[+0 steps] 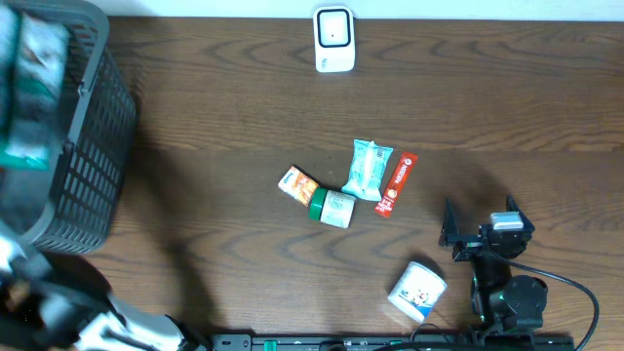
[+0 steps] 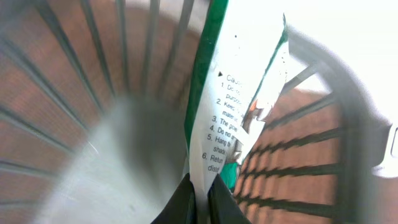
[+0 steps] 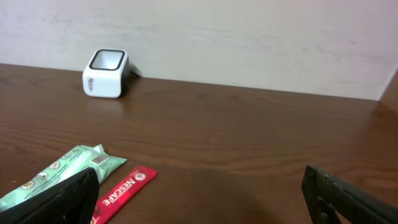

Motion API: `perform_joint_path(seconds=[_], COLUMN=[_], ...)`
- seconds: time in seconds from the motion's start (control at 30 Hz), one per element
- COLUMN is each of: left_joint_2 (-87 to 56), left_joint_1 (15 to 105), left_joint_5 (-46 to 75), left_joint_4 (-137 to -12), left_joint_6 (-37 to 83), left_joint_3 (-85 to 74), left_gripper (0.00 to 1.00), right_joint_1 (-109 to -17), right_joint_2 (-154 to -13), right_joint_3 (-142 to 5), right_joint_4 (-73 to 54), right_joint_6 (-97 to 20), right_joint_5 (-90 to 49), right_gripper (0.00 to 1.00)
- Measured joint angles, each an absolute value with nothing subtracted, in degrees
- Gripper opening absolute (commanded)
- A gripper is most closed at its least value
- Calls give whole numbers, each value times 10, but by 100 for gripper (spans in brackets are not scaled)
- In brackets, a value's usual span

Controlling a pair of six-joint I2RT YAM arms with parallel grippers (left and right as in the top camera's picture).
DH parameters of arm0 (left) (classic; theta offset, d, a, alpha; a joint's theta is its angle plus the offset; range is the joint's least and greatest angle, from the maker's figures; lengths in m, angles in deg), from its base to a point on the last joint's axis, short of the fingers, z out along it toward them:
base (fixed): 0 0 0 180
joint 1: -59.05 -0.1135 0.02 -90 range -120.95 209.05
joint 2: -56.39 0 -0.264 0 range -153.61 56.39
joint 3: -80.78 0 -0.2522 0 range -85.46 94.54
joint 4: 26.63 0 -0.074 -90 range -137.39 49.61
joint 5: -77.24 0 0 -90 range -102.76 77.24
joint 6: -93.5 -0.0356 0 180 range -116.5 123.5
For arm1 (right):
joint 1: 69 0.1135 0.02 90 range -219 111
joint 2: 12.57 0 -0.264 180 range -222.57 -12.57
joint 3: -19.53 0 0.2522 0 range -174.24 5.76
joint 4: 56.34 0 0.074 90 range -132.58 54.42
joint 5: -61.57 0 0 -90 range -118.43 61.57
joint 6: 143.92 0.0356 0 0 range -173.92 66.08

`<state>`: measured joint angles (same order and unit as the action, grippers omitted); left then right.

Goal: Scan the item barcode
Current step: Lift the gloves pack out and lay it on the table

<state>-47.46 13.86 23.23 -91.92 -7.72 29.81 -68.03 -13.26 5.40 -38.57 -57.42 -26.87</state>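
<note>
The green-and-white packet (image 2: 231,106) runs past the top edge, its print partly unreadable; the basket (image 2: 56,118) is blurred.

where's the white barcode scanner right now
In the overhead view the white barcode scanner stands alone at the far edge of the table, near the middle, well beyond the pale green packet and the red Nescafe stick.

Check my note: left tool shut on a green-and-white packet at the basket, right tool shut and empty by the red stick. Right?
One slip: the right tool is open, not shut; the right wrist view shows its fingers spread wide, empty, by the red stick. The left tool is indeed shut on the green-and-white packet at the basket.
</note>
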Motion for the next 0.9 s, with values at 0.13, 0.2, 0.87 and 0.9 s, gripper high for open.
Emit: perform_joint_path(seconds=[0.13, 0.2, 0.87, 0.9], left_joint_2=[-365, -328, -300, -301], left_joint_1=[139, 139, 379, 396], left_joint_5=[220, 217, 205, 199], left_joint_4=[-916, -922, -1069, -1070], left_joint_6=[-56, -51, 72, 79], left_joint_3=[311, 313, 273, 261], left_gripper=[7, 7, 7, 7], right_joint_1=[-680, -680, -680, -680], right_joint_2=[-133, -133, -133, -133], right_joint_3=[54, 54, 54, 54], right_joint_4=[-386, -386, -386, -386], right_joint_6=[-574, -574, -574, -574], right_joint_5=[-269, -269, -269, -269], right_gripper=[99, 99, 99, 99])
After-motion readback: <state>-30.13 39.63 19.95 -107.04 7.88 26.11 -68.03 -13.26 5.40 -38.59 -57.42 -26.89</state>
